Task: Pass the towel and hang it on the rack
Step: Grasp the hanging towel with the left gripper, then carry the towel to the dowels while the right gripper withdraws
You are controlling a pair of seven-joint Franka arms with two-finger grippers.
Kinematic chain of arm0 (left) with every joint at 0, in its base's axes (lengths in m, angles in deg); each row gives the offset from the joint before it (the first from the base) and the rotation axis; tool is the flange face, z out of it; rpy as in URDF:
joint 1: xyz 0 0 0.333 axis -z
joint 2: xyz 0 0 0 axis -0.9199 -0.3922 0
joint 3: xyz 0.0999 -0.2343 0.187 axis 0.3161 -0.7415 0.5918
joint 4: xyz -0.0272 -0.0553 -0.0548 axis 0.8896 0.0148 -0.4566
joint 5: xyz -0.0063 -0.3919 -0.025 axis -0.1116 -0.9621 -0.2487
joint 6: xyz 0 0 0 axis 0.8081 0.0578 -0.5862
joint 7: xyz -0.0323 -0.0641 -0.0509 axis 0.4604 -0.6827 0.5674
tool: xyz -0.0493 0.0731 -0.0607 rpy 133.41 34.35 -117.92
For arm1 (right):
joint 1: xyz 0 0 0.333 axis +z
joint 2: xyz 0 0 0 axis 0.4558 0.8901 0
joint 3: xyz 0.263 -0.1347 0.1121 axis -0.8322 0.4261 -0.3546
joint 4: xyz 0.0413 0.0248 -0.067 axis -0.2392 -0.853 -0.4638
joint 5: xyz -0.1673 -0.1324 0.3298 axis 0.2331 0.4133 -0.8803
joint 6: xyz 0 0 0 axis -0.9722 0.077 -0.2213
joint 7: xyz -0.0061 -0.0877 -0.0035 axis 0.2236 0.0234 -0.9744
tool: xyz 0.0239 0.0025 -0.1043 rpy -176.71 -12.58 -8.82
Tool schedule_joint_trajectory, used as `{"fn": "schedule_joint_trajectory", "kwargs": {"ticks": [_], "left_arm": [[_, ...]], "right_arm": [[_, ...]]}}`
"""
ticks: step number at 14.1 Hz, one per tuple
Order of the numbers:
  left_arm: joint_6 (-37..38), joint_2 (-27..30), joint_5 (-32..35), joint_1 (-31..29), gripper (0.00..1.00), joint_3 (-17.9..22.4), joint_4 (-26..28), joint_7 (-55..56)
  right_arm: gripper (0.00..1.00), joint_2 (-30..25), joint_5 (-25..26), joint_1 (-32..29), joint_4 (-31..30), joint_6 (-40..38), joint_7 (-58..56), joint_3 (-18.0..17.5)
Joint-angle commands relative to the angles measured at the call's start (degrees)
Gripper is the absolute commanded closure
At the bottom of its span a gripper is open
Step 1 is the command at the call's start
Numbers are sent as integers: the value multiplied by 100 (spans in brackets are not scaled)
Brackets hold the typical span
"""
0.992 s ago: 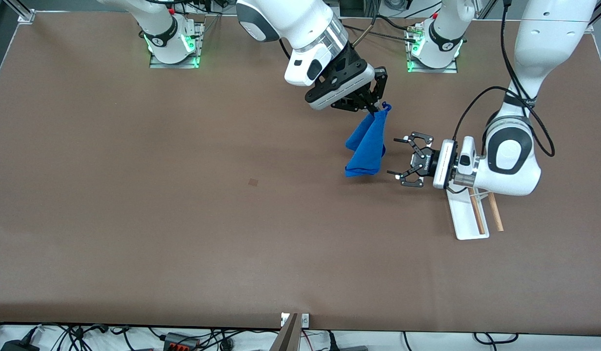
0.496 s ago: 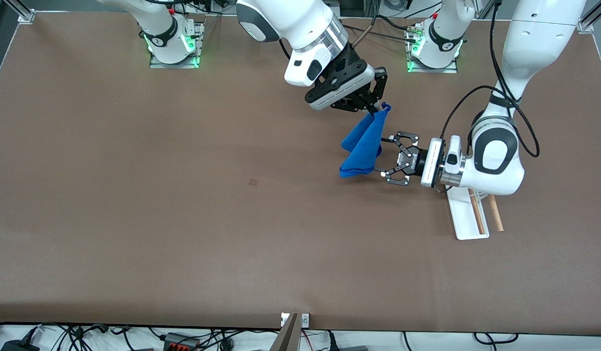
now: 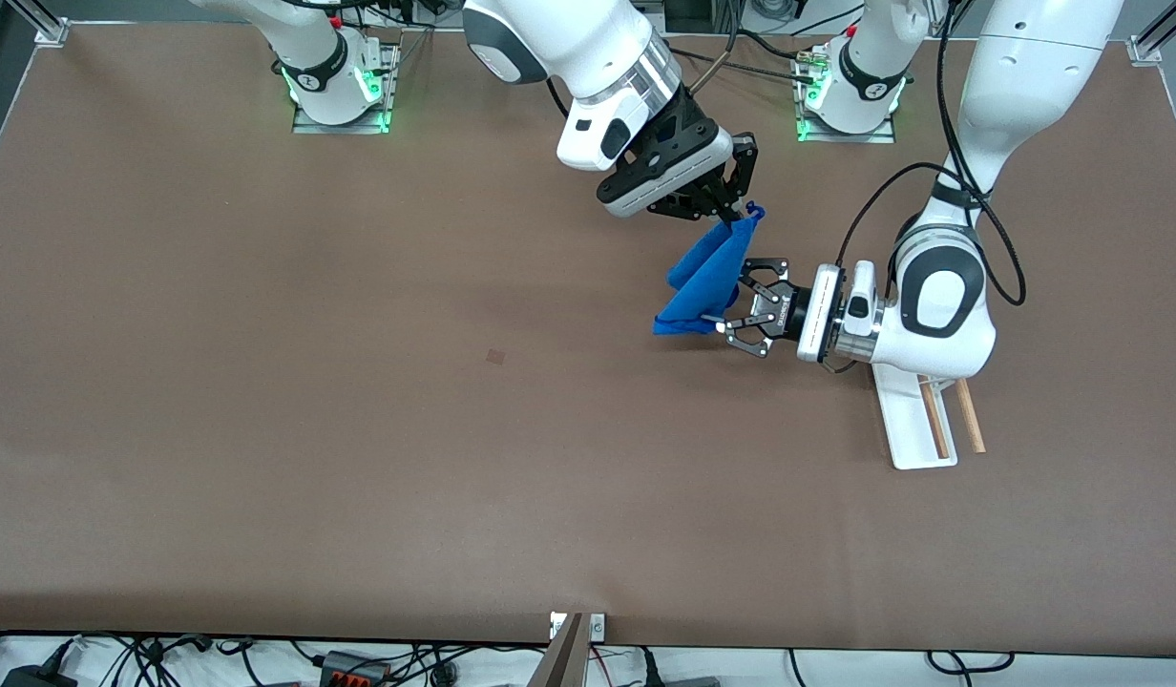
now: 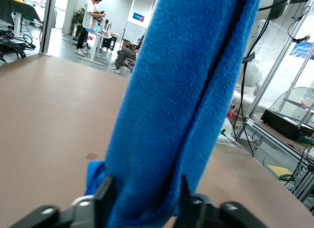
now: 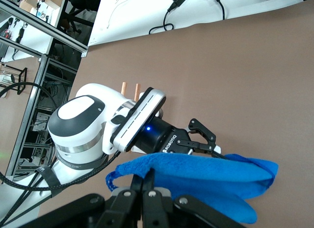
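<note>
The bright blue towel (image 3: 707,281) hangs over the middle of the table from one corner. My right gripper (image 3: 738,218) is shut on that corner, right beside the loop tag (image 5: 112,180). My left gripper (image 3: 726,296) reaches in sideways from the rack's end. Its fingers (image 4: 103,191) are closing on both sides of the towel's (image 4: 181,105) hanging lower folds. The rack (image 3: 917,420) stands on the table under the left arm's wrist, its white base and two wooden bars (image 3: 970,415) partly showing. In the right wrist view the towel (image 5: 206,176) drapes across the left gripper (image 5: 211,144).
Both arm bases with green lights stand along the table's edge farthest from the front camera. A small dark square mark (image 3: 495,356) lies on the brown tabletop toward the right arm's end. Cables run along the near edge below the table.
The left arm slid from beside the rack toward the towel, and its jaws went from wide open to partly closed around the lower folds. The right gripper kept still, holding the corner.
</note>
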Motion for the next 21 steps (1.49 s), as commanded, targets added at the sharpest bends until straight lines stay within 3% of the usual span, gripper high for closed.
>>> {"fn": "schedule_joint_trajectory", "kwargs": {"ticks": [1, 3, 7, 8, 9, 13, 15, 17, 21], "left_arm": [[-2, -28, -124, 14, 76, 20, 14, -158], [-11, -11, -115, -3, 97, 29, 22, -88], [-37, 16, -54, -30, 99, 46, -82, 403], [-37, 16, 60, -30, 99, 64, -188, 613], [-37, 16, 313, -38, 99, 64, -284, 824], [24, 51, 1315, -82, 99, 99, -811, 1589], [287, 147, 1973, -91, 99, 151, -1110, 2159], [498, 192, 2607, -275, 99, 143, -1392, 2618], [728, 270, 3144, -784, 99, 161, -1428, 2802]], "right_arm": [[100, 51, 38, 13, 104, 19, 49, -11], [100, 51, 38, 13, 104, 19, 49, -11], [100, 51, 29, -22, 95, 11, 32, -11], [58, 51, 20, -40, 95, 10, 40, -11], [1, 51, 29, -57, 77, -16, 40, -2], [0, -62, 91, -382, -291, -173, -30, 94], [0, -63, 265, -628, -292, -795, -47, 138], [0, -72, 774, -926, -292, -1681, -309, 138], [0, -45, 882, -1637, -327, -2940, -1389, 147]]}}
